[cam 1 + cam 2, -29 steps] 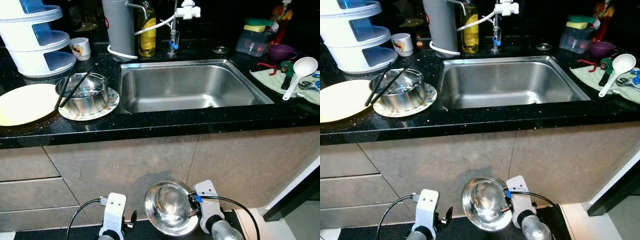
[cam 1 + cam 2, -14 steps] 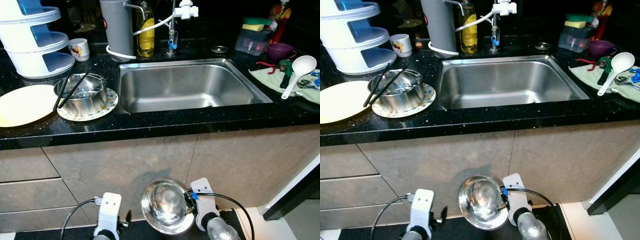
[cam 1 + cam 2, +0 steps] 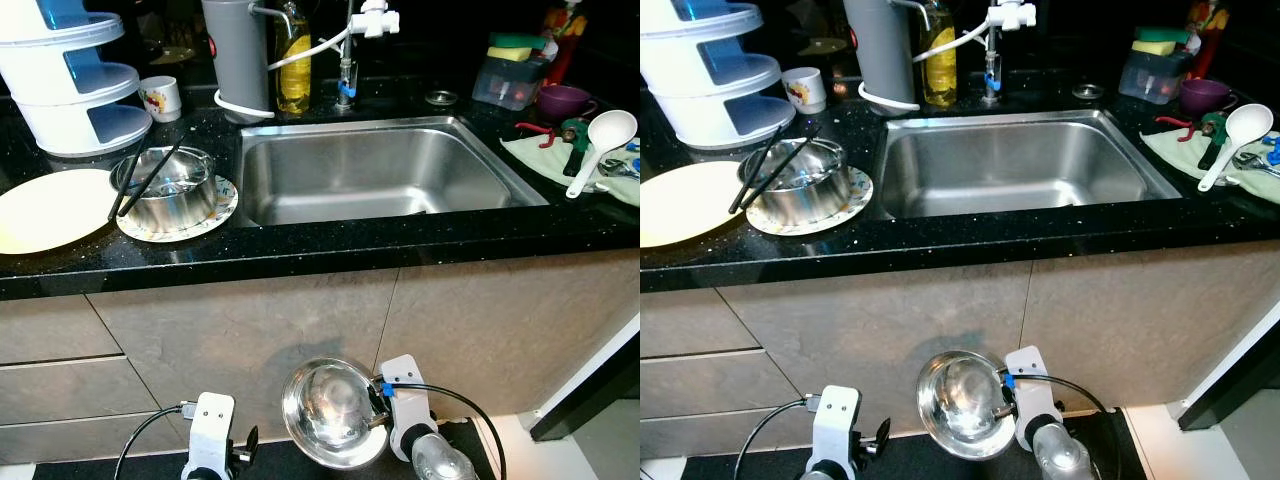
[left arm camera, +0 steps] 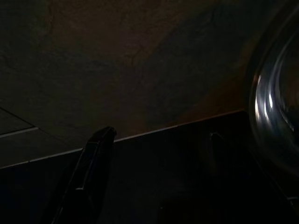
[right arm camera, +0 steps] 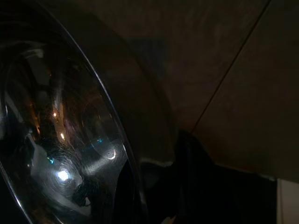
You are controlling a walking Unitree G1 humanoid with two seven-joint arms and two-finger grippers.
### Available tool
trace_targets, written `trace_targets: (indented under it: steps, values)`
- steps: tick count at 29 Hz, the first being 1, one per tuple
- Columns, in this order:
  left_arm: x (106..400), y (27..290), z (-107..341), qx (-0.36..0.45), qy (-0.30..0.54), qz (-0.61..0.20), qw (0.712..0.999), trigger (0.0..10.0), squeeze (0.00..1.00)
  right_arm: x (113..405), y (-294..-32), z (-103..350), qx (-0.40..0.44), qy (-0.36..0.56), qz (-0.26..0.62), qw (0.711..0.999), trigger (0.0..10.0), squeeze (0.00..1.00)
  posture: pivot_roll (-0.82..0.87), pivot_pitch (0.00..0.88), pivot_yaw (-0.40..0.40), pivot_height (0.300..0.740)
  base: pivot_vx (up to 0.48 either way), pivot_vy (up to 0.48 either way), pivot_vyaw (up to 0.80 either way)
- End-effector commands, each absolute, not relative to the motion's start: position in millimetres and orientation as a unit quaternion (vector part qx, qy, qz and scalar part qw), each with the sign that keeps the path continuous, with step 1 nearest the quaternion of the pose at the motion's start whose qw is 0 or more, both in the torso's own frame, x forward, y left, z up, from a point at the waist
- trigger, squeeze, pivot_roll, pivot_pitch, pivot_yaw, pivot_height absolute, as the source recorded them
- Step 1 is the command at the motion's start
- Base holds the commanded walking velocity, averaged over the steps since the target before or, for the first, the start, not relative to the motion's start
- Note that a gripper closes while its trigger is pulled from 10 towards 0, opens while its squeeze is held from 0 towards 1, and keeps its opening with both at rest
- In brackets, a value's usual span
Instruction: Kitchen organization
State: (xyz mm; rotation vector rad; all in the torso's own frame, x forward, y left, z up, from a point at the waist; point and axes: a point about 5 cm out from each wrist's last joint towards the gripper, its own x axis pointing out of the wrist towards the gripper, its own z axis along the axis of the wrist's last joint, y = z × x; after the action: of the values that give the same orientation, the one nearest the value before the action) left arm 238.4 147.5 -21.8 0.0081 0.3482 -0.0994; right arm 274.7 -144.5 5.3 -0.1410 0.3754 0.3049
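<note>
Your right pincer (image 3: pixel 376 415): clamped on steel bowl's (image 3: pixel 333 413) rim, low before the bench (image 3: pixel 300 245) | left pincer (image 3: pixel 248 447): idle, can't tell its opening.

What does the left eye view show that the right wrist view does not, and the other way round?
Left eye view alone: the black counter, the sink, the bowl with chopsticks and the white ladle. Right wrist view alone: a close look at a black finger against the held bowl's rim. Both: the held bowl in the right gripper, and the beige cabinet front.
</note>
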Motion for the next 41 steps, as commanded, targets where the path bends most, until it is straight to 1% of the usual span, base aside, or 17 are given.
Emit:
trace_targets:
  steps: [1, 7, 13, 16, 22, 26, 29, 31, 38, 41]
  values:
    - [235, 151, -24, 0.004, 0.175, -0.047, 0.983, 10.0, 0.00, 275, -142, 5, -0.058, 0.189, 0.159, 0.967, 10.0, 0.00, -0.20, 0.131, 0.031, 0.740, 0.000, 0.000, 0.00]
    - [236, 155, -23, 0.004, 0.177, -0.043, 0.983, 10.0, 0.00, 275, -138, 6, -0.042, 0.184, 0.170, 0.967, 10.0, 0.00, -0.18, 0.127, 0.024, 0.740, 0.000, 0.000, 0.00]
    - [239, 157, -22, 0.006, 0.176, -0.039, 0.984, 10.0, 0.00, 279, -133, 7, -0.037, 0.184, 0.175, 0.967, 10.0, 0.00, -0.17, 0.125, 0.034, 0.740, 0.000, 0.000, 0.00]
    - [242, 157, -20, 0.008, 0.175, -0.041, 0.984, 10.0, 0.00, 281, -129, 11, -0.041, 0.164, 0.171, 0.971, 10.0, 0.00, -0.18, 0.130, 0.040, 0.740, 0.000, 0.000, 0.00]
    - [241, 157, -20, 0.011, 0.176, -0.042, 0.983, 10.0, 0.00, 281, -123, 15, -0.030, 0.144, 0.206, 0.967, 10.0, 0.00, -0.16, 0.141, 0.042, 0.740, 0.000, 0.000, 0.00]
    - [238, 158, -21, 0.014, 0.177, -0.043, 0.983, 10.0, 0.00, 281, -121, 15, -0.021, 0.146, 0.212, 0.966, 10.0, 0.00, -0.16, 0.141, 0.042, 0.740, 0.000, 0.000, 0.00]
    - [235, 159, -22, 0.012, 0.178, -0.037, 0.983, 10.0, 0.00, 281, -124, 14, -0.021, 0.150, 0.209, 0.966, 10.0, 0.00, -0.14, 0.138, 0.034, 0.740, 0.000, 0.000, 0.00]
    - [234, 156, -22, 0.008, 0.177, -0.036, 0.984, 10.0, 0.00, 282, -129, 12, -0.021, 0.155, 0.202, 0.967, 10.0, 0.00, -0.13, 0.120, 0.018, 0.740, 0.000, 0.000, 0.00]
    - [230, 149, -24, 0.019, 0.178, -0.053, 0.982, 10.0, 0.00, 283, -141, 13, -0.024, 0.155, 0.192, 0.969, 10.0, 0.00, -0.13, 0.108, 0.012, 0.740, 0.000, 0.000, 0.00]
    - [229, 151, -25, 0.019, 0.180, -0.053, 0.982, 10.0, 0.00, 282, -142, 12, -0.026, 0.154, 0.191, 0.969, 10.0, 0.00, -0.13, 0.108, 0.012, 0.740, 0.000, 0.000, 0.00]
